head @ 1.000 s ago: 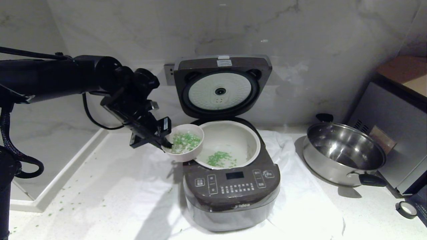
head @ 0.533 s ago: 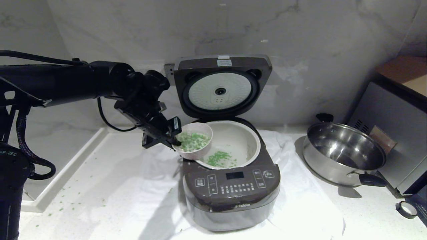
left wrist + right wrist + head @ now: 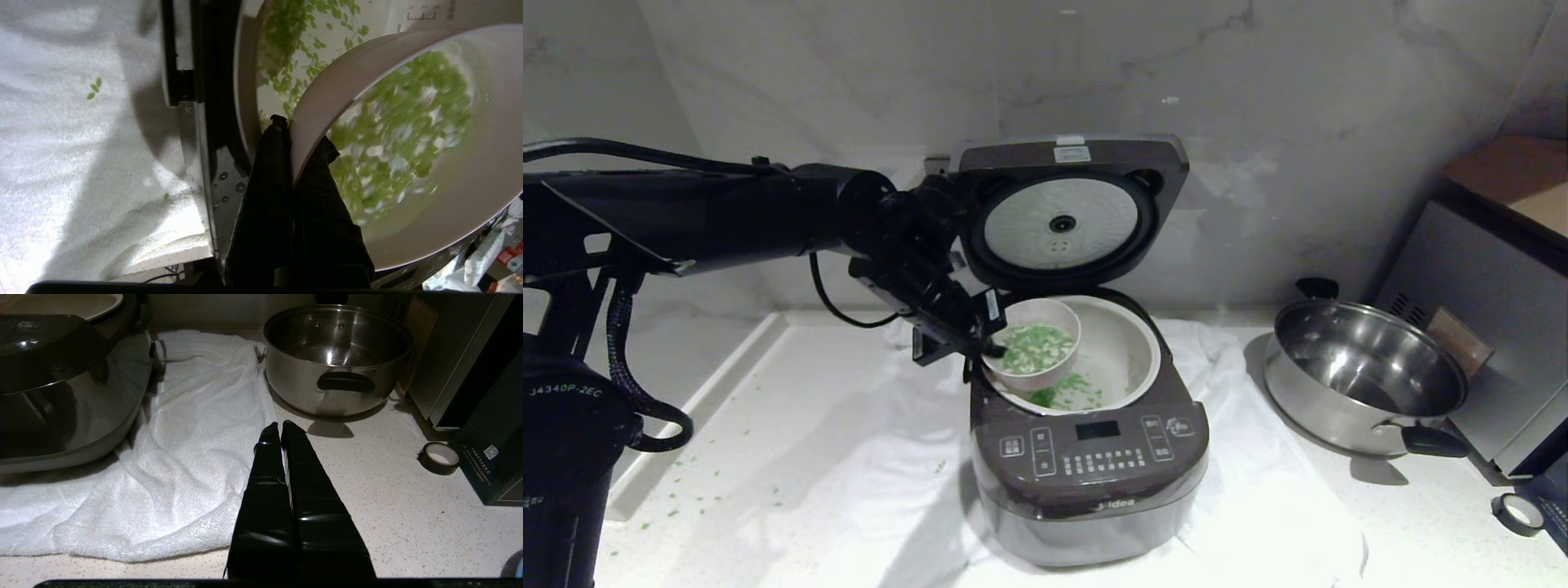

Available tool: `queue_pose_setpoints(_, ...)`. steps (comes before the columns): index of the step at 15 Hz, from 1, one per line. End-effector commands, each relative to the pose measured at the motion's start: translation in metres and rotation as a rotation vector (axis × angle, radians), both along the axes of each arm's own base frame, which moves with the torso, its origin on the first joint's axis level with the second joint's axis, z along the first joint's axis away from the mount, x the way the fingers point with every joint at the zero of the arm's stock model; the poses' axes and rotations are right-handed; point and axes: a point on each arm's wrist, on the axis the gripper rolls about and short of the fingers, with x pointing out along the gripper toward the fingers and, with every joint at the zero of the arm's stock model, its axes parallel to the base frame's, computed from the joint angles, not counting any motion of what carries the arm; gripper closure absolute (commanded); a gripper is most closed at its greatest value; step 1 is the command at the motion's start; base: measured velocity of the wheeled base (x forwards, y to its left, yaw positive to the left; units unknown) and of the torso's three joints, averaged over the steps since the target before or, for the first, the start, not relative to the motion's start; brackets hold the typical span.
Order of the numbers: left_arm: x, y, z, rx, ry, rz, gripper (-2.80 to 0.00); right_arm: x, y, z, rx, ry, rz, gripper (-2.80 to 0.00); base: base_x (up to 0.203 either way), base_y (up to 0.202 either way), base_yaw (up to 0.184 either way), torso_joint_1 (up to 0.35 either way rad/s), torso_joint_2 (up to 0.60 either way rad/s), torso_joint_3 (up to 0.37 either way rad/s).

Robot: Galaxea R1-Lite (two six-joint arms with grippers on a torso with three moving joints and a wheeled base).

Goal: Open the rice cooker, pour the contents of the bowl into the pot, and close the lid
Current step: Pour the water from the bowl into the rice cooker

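Over the open pot [image 3: 1131,343] now: the bowl [image 3: 1037,345] has been carried from beside the cooker's left edge to right above the pot's left half in approx. the last sec. It was outside the rim, then straddling it, and is now fully inside the rim line w/ its far lip tipped slightly down toward the pot's middle. That means transport is basically done and the pour proper can go on; judged from here, only more tilt is needed.

Most of the green bits [image 3: 1036,346] sit in the bowl; a smaller patch [image 3: 1068,390] already lies on the pot floor below. The wrist view shows the bowl's load [image 3: 402,126] blurred, prob. sliding. A few stray bits dot the desk [image 3: 735,465] and the white towel [image 3: 1258,490] under the rice cooker [image 3: 1090,457]. The lid [image 3: 1066,204] stands fully up at the back, inner plate facing fwd, so closing is not yet done.

Left arm: reaches in from the left, forearm near level, wrist bent down and rolled, left tool [image 3: 990,347] at the bowl's near-left rim. Its two fingers [image 3: 278,171] are clamped narrow on the bowl wall, one inside, one outside. The wrist sits close by the lid's left edge; whether it touches, can't tell.

Right arm: parked low, right tool [image 3: 281,430] closed on nothing over the desk, btw. the towel and the steel pan [image 3: 337,355].
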Motion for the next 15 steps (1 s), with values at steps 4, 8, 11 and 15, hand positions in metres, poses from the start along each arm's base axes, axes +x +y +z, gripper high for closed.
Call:
queue_pose_setpoints(4,0.001,-0.021,-0.020,0.053,0.012,-0.002,0.00,0.000,0.000,0.000,0.000,0.000,0.000,0.00,0.000,0.000,0.000,0.000,0.00,0.000)
queue_pose_setpoints(8,0.010,-0.032,-0.022,0.026,-0.061,0.090,0.00,0.000,0.000,0.000,0.000,0.000,0.000,0.00,0.000,0.000,0.000,0.000,0.00,0.000)
queue_pose_setpoints(11,0.012,-0.041,-0.019,-0.011,-0.125,0.123,0.00,0.000,0.000,0.000,0.000,0.000,0.000,0.00,0.000,0.000,0.000,0.000,0.00,0.000)
queue_pose_setpoints(15,0.013,-0.053,-0.042,0.077,-0.165,0.172,0.00,0.000,0.000,0.000,0.000,0.000,0.000,0.00,0.000,0.000,0.000,0.000,0.00,0.000)
